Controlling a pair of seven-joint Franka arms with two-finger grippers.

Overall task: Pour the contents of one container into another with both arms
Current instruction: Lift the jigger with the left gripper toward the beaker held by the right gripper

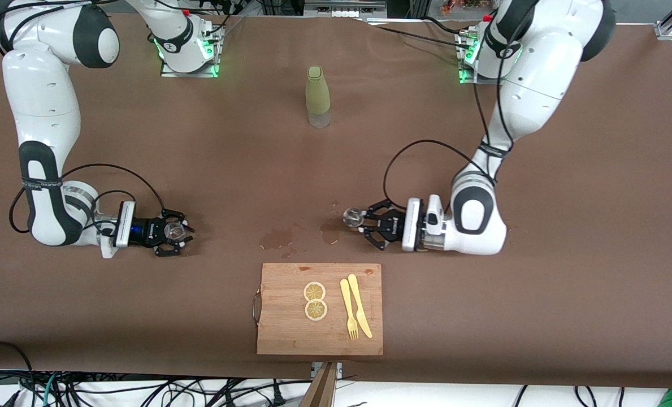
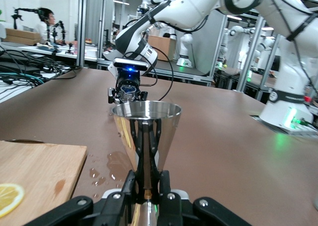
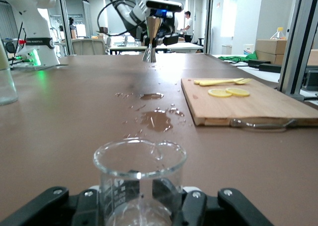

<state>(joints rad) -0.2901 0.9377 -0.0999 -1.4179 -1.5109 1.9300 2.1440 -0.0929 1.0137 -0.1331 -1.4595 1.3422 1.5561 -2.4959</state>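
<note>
A brown table is seen from above, with two white robot arms reaching in from their bases along its top edge. The left gripper is raised over the table toward the left arm's end, its fingers clamped tight on the narrow waist of a small silvery steel jigger. In the left wrist view the jigger stands upright between the black fingers, its round rim level and its upper cone open to the air. The right gripper sits low toward the right arm's end of the table, fingers drawn in around a small clear glass cup. In the right wrist view the cup stands upright between the fingers; it looks empty, though clear liquid would be hard to make out. The two grippers face each other and are well apart. Between them, nearer the jigger, small wet patches darken the table. Nearer the front camera than the patches lies a wooden cutting board with a metal handle. On it lie two lemon slices, and beside them a yellow fork and yellow knife. A tall olive-green bottle stands upright between the two arm bases.
</note>
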